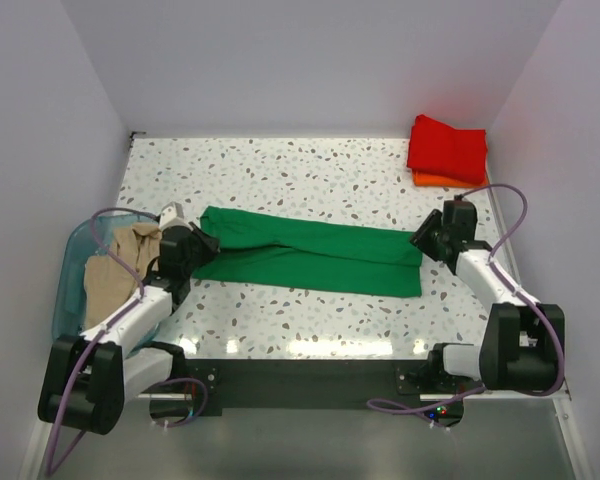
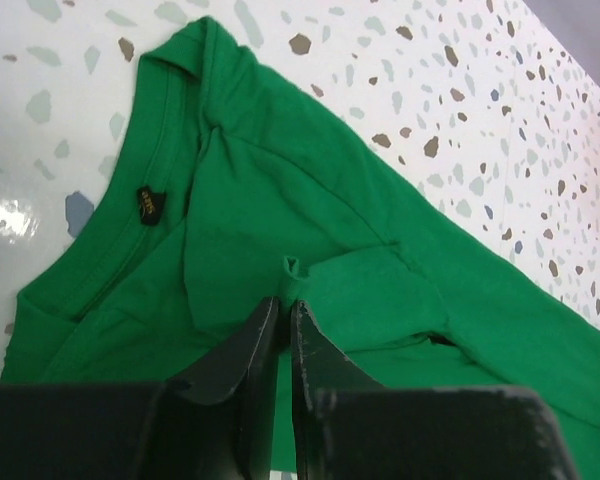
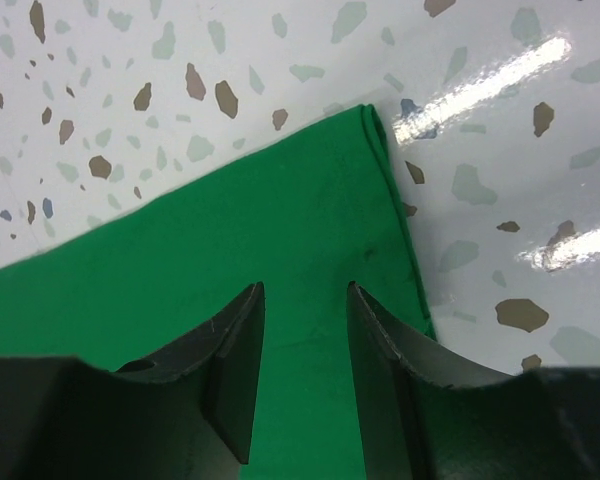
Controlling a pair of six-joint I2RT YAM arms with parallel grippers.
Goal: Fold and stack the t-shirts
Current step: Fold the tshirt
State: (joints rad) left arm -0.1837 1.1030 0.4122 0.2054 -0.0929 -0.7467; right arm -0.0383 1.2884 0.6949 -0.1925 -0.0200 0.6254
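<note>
From above, I am looking at the green shirt (image 1: pixel 310 255) lying in a long, narrow fold across the middle of the worktop (image 1: pixel 310 180), running from near the left edge toward the right edge. My left claw (image 1: pixel 208 246) is sitting at its left end and my right claw (image 1: pixel 418 240) at its right end.

My left wrist camera is showing what the overhead view is not: the neck end of the shirt (image 2: pixel 280 180), with the collar (image 2: pixel 120 200) and a small dark label (image 2: pixel 148 203) inside it. My left claw (image 2: pixel 285 305) is showing only a thin slit between its fingers, with a little peak of green cloth standing at the tips. I cannot tell whether it is pinching that cloth.

My right wrist camera is showing the hem corner of the shirt (image 3: pixel 230 230) lying flat on the speckled surface. My right claw (image 3: pixel 305 290) is hovering over it with its fingers plainly apart and nothing between them.

Only the overhead view is showing the rest. A red shirt (image 1: pixel 448 148) is lying folded on top of an orange shirt (image 1: pixel 435 180) in the far right corner. A see-through teal bin (image 1: pixel 70 270) is sitting at the left edge, holding a crumpled beige shirt (image 1: pixel 115 270).
</note>
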